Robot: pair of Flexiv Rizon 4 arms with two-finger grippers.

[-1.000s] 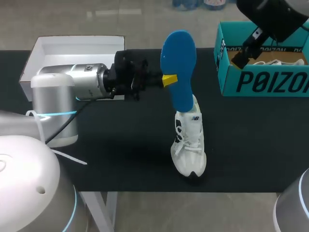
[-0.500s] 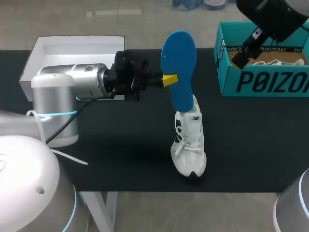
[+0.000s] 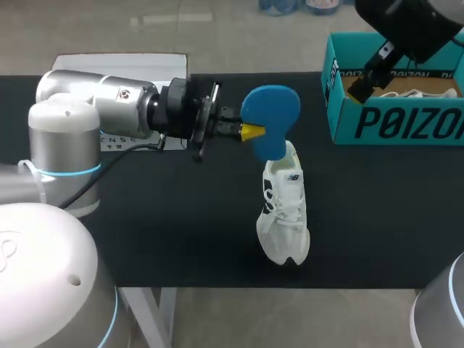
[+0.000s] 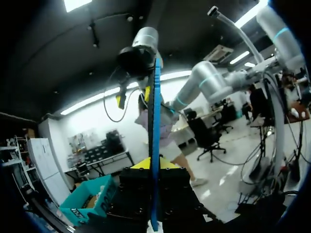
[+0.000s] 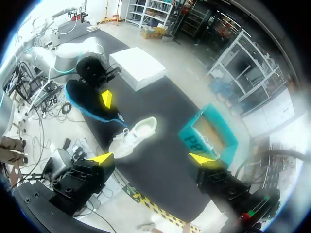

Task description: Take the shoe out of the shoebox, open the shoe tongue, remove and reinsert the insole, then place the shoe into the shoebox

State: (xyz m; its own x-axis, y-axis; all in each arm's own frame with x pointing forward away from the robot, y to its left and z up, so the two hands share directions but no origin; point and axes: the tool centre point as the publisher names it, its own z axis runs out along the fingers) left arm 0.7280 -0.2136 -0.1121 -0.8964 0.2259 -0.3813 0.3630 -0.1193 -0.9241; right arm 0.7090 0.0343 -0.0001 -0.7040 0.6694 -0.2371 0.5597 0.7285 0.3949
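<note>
A white sneaker (image 3: 285,214) lies on the black table (image 3: 181,217), toe toward the front edge. My left gripper (image 3: 252,131) is shut on the blue insole (image 3: 272,117), held just above the shoe's heel opening; whether its lower end is inside the shoe is hidden. In the left wrist view the insole (image 4: 155,121) runs edge-on between the fingers of the left gripper (image 4: 154,165). My right gripper (image 5: 151,158) hangs open and empty, high above the table, over the teal shoebox (image 3: 395,101). From up there I see the shoe (image 5: 133,136), the insole (image 5: 87,104) and the shoebox (image 5: 209,136).
A white box lid (image 3: 119,67) lies at the back left, partly behind my left arm. The teal shoebox holds the other white shoe. Bare black table surrounds the shoe on the left, front and right.
My left arm has lifted and turned its wrist. The insole has tipped from upright and face-on to a foreshortened tilt, and its top has come down.
</note>
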